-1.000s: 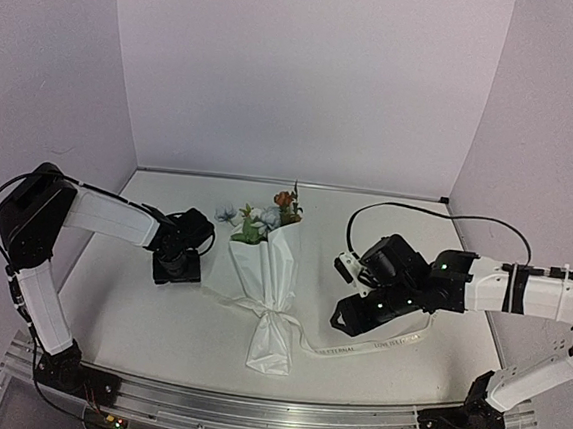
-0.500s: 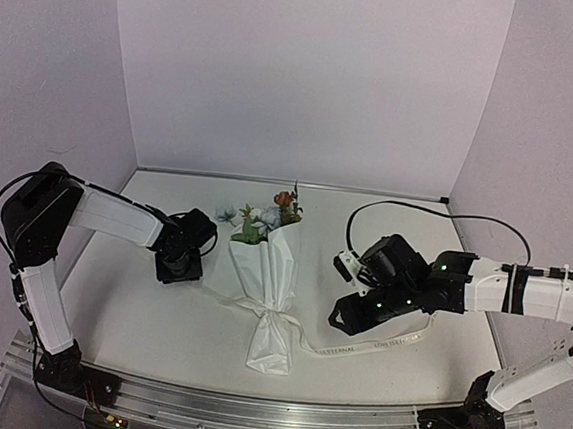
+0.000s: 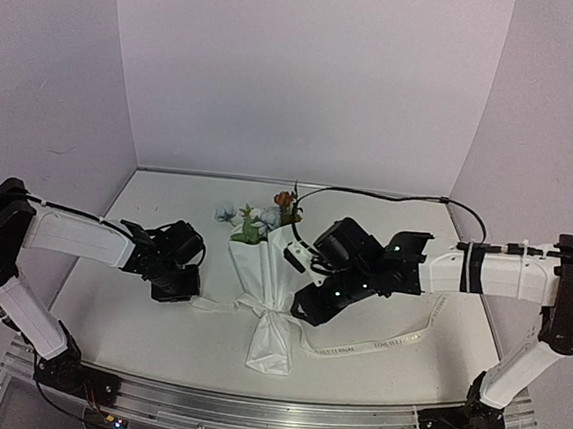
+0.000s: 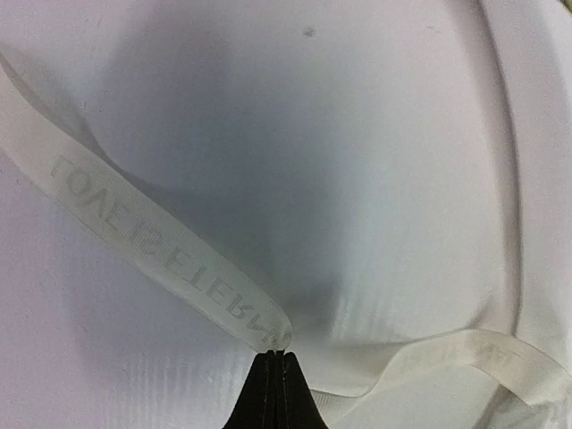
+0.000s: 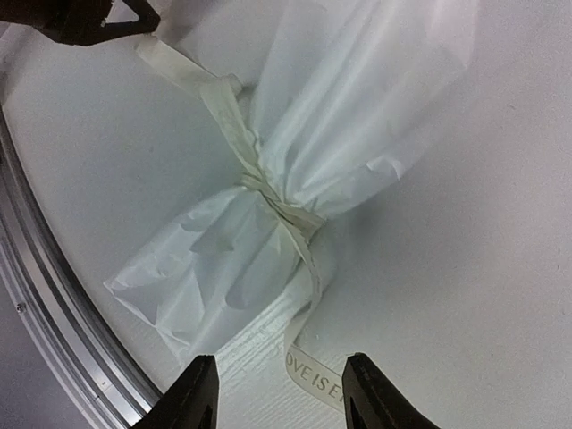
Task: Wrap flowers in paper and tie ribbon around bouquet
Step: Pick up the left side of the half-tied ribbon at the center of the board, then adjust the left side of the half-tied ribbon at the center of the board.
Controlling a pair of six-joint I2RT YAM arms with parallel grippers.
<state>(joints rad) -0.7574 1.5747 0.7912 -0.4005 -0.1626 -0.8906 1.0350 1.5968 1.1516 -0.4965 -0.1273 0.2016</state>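
Left end effector sits just left of the paper, its jaws pressed shut on the ribbon, pinching one end of the lettered band low over the surface. From that pinch the ribbon runs right to the paper's gathered neck, where it is wound around the wrap. The paper lies flat, folded around the flowers, whose blooms stick out of its far end. Right end effector hangs just above and right of the paper's neck, jaws apart and holding nothing. The ribbon's other tail trails off to the right of the paper.
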